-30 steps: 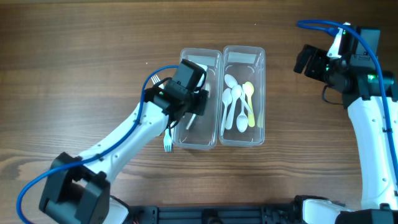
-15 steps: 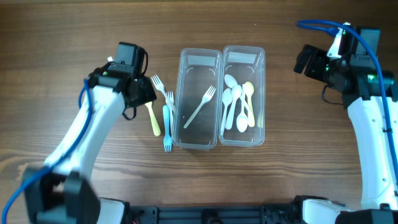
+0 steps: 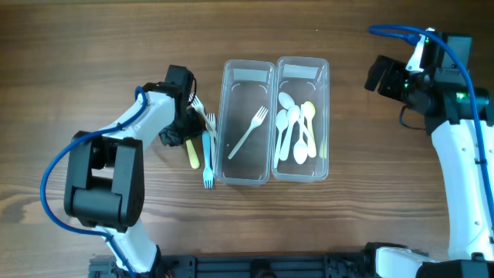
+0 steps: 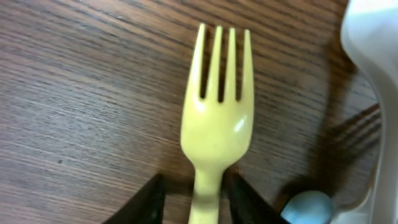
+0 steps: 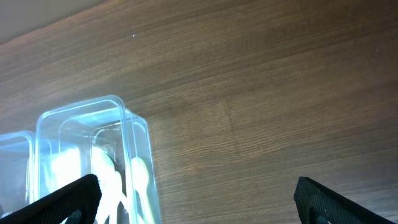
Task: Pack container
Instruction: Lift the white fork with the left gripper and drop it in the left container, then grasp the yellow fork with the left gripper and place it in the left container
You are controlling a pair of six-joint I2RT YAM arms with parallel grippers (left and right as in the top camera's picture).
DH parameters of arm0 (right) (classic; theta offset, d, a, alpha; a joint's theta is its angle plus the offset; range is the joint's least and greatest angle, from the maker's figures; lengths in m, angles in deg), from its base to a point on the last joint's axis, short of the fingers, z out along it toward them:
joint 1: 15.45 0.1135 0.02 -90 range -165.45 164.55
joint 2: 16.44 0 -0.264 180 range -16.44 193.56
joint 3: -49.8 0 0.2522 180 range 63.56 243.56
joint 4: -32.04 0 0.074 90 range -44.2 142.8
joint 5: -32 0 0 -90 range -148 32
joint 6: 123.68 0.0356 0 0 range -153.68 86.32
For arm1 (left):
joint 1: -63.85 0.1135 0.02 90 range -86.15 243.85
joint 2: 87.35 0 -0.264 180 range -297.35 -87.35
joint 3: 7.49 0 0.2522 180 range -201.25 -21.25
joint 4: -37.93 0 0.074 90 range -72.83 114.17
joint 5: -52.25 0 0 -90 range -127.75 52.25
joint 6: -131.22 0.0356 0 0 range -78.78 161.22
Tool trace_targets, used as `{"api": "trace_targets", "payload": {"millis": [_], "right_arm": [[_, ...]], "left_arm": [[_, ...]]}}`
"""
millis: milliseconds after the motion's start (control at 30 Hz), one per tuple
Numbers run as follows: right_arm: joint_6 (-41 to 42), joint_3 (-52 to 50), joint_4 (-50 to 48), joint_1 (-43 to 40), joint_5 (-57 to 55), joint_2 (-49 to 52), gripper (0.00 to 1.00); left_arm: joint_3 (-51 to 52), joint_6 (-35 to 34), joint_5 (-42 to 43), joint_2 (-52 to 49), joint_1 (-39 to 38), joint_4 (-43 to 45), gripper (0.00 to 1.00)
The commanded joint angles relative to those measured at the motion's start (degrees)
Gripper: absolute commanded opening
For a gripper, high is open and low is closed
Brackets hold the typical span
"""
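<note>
Your left arm has swung in from its spot out to the left of the cutlery and come down low over the yellow fork [image 4: 216, 124]. The left gripper [image 4: 196, 198] now has its dark fingers [image 4: 152, 199] drawn in close on either side of the fork's narrow neck, though the wrist view doesn't show whether they actually pinch it. That fork is smooth, glossy plastic with four slim tines pointing away from the gripper, and it lies flat on the dark, fine-grained wood table [image 3: 93, 46]. Just beside it lie a blue fork [image 3: 207, 162] and a white fork [image 3: 202, 110], both outside the container [image 3: 235, 96]. The container sits mid-table: clear, thin-walled plastic, two long tubs with rounded corners joined side by side. Its left tub holds one white fork [image 3: 248, 133] lying diagonally. The right tub holds a loose cluster of white spoons [image 3: 287, 127] and a pale yellow spoon [image 3: 309, 127]. Your right gripper [image 5: 196, 202] hangs well off to the right of the container, its fingers spread as wide as they go with mostly bare wood between them.
</note>
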Motion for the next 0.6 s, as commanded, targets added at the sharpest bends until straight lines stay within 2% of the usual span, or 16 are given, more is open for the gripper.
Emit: {"api": "trace_targets", "payload": {"millis": [0, 67, 167, 400, 567], "right_arm": [[0.94, 0.94, -0.31, -0.24, 0.02, 0.0, 1.0], [0.92, 0.94, -0.31, -0.24, 0.02, 0.0, 1.0], [0.94, 0.96, -0.31, -0.24, 0.02, 0.0, 1.0], [0.94, 0.96, -0.31, -0.24, 0.02, 0.0, 1.0], [0.94, 0.96, -0.31, -0.24, 0.02, 0.0, 1.0]], "left_arm": [[3.74, 0.13, 1.27, -0.74, -0.13, 0.59, 0.2], [3.78, 0.13, 1.29, -0.7, -0.13, 0.59, 0.09], [3.26, 1.95, 1.2, -0.33, -0.11, -0.81, 0.04], [-8.59, 6.51, 0.81, 9.2, -0.17, -11.74, 0.04], [-10.08, 7.96, 0.83, 18.25, -0.17, -11.78, 0.05]]}}
